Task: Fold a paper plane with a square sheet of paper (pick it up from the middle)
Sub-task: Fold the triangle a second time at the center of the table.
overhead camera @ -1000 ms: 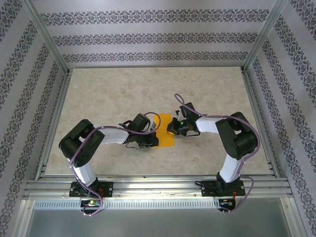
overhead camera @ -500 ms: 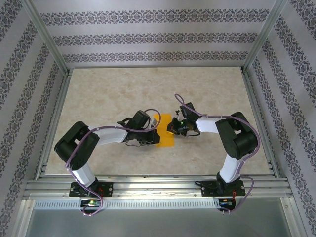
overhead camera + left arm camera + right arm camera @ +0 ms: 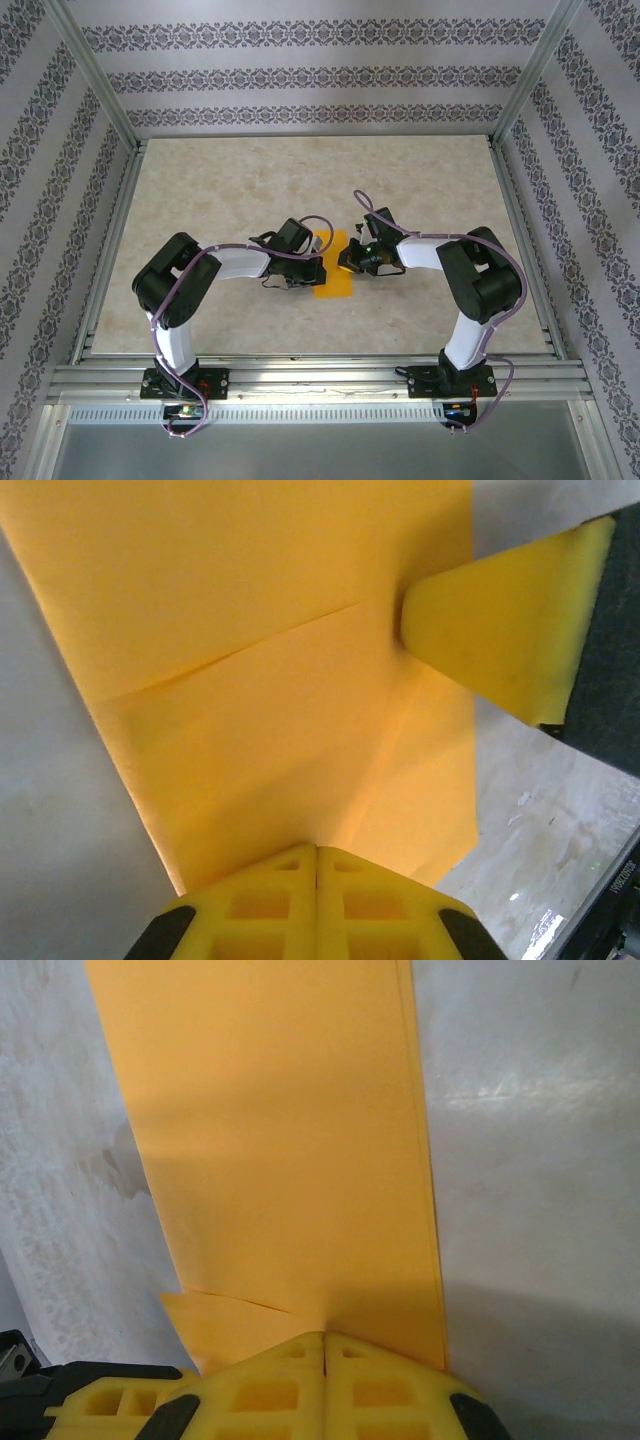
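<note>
Low in the left wrist view, the left gripper (image 3: 317, 868) is closed, its tips touching the square sheet of paper (image 3: 270, 700). The sheet lies creased and partly folded at the centre of the table (image 3: 220, 190). Farther on, at upper right, the right gripper (image 3: 425, 630), also closed, presses on the same sheet.

Left tool (image 3: 317, 850), right tool (image 3: 325, 1336): both closed.

Orange paper (image 3: 336, 285) on table (image 3: 230, 190); left hand (image 3: 318, 268), right hand (image 3: 347, 262) at opposite edges.
</note>
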Tool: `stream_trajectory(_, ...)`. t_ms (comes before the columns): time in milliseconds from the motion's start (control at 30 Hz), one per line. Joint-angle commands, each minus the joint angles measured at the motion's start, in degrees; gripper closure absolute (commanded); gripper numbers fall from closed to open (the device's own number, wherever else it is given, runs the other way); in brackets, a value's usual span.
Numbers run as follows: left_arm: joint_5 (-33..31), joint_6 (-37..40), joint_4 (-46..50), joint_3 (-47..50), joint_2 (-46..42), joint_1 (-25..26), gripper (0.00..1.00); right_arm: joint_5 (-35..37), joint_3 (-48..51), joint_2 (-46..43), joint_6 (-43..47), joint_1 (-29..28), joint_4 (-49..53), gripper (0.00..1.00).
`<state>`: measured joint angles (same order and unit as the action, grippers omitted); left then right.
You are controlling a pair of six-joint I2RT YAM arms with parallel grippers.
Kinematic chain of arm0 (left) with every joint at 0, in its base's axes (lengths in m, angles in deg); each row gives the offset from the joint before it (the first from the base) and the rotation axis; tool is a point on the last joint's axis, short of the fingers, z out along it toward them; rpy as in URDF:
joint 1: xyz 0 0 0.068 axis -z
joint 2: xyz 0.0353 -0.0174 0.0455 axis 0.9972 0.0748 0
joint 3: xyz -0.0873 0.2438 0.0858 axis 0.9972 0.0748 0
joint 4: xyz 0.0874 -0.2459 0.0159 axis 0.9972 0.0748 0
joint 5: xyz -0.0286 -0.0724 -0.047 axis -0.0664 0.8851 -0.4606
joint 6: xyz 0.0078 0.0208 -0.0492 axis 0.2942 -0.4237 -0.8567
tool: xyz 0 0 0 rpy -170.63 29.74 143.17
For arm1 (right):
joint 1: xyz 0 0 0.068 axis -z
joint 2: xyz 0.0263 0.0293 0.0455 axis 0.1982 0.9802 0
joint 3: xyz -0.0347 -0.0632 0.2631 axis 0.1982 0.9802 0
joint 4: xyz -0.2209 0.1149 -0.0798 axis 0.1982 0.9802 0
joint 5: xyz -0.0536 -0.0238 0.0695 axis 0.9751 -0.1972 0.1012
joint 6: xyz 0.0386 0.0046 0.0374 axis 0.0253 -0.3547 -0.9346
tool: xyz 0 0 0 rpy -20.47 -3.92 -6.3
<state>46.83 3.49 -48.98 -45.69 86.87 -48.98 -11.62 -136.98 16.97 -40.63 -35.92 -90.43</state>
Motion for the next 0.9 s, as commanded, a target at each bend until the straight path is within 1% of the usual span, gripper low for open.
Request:
stream_trajectory(0, -0.52, 1.52, 2.70, 2.83, 0.77, -0.43, 1.00, 1.21, 0.08, -2.66, -0.04, 0.16, 2.68, 1.00)
stream_trajectory(133, -0.47, 0.89, 1.61, 3.99, 1.01, -0.42, 1.00, 1.44, 1.08, -4.65, -1.32, -1.98, 1.73, 1.00)
stream_trajectory(233, -0.96, 0.29, 0.50, 4.26, 1.17, -0.42, 1.00, 0.88, 2.50, -3.65, -4.04, -3.57, -1.85, 1.00)
stream_trajectory(367, -1.23, 0.84, 1.34, 3.47, 1.28, -0.42, 1.00, 0.08, 2.08, -1.21, -4.03, -5.70, -2.40, 1.00)
stream_trajectory(433, -1.23, 1.01, 1.70, 3.30, 1.23, -0.43, 1.00, 0.91, 2.52, -0.79, -4.39, -5.96, -2.59, 1.00)
stream_trajectory(500, -1.03, 1.25, 2.05, 3.20, 1.51, -0.43, 1.00, 3.34, 3.44, -0.81, -4.55, -4.98, -2.58, 1.00)
stream_trajectory(567, -0.99, 1.41, 2.11, 3.30, 1.65, -0.42, 1.00, 3.86, 3.87, -0.74, -4.32, -2.61, -2.82, 1.00)
stream_trajectory(700, -0.54, 1.05, 1.68, 3.94, 1.82, -0.43, 1.00, 1.65, 2.75, 0.24, -2.88, 2.61, -4.25, 1.00)
stream_trajectory(867, -0.28, 0.27, 0.63, 4.86, 1.50, -0.41, 1.00, 1.00, 0.04, 1.82, -1.82, 7.30, -3.69, 1.00)
